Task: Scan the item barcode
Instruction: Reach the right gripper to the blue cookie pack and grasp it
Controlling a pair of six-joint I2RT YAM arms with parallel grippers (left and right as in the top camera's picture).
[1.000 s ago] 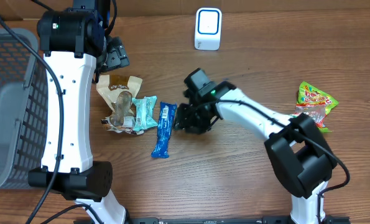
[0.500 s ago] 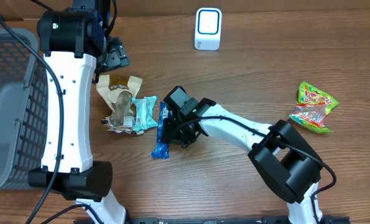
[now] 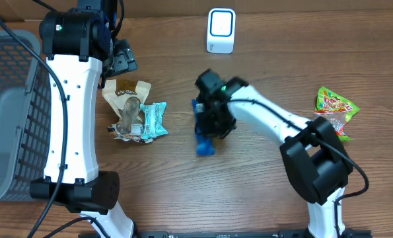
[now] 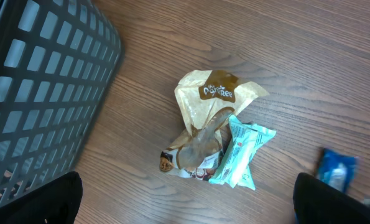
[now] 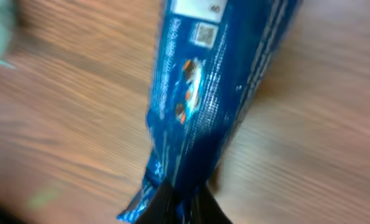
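Observation:
My right gripper (image 3: 213, 122) is shut on a long blue snack packet (image 3: 203, 147), holding it off the table near the middle. In the right wrist view the blue packet (image 5: 222, 81) hangs away from the closed gripper (image 5: 183, 198), pinched at one end, with a white label and a small square code showing near its far end. The picture is blurred by motion. A white scanner (image 3: 220, 30) stands at the back centre. My left gripper (image 3: 121, 58) hovers open over the snack pile, and the same gripper (image 4: 188, 202) has nothing between its fingers.
A tan pouch (image 3: 125, 92) and a teal packet (image 3: 153, 119) lie in a pile at the left, the tan pouch (image 4: 212, 93) below my left wrist. A grey mesh basket (image 3: 4, 99) fills the left edge. A green candy bag (image 3: 333, 109) lies at the far right.
The right gripper reached left to the blue packet, closed on it, and has lifted it and carried it right, away from the snack pile. The left arm has not moved.

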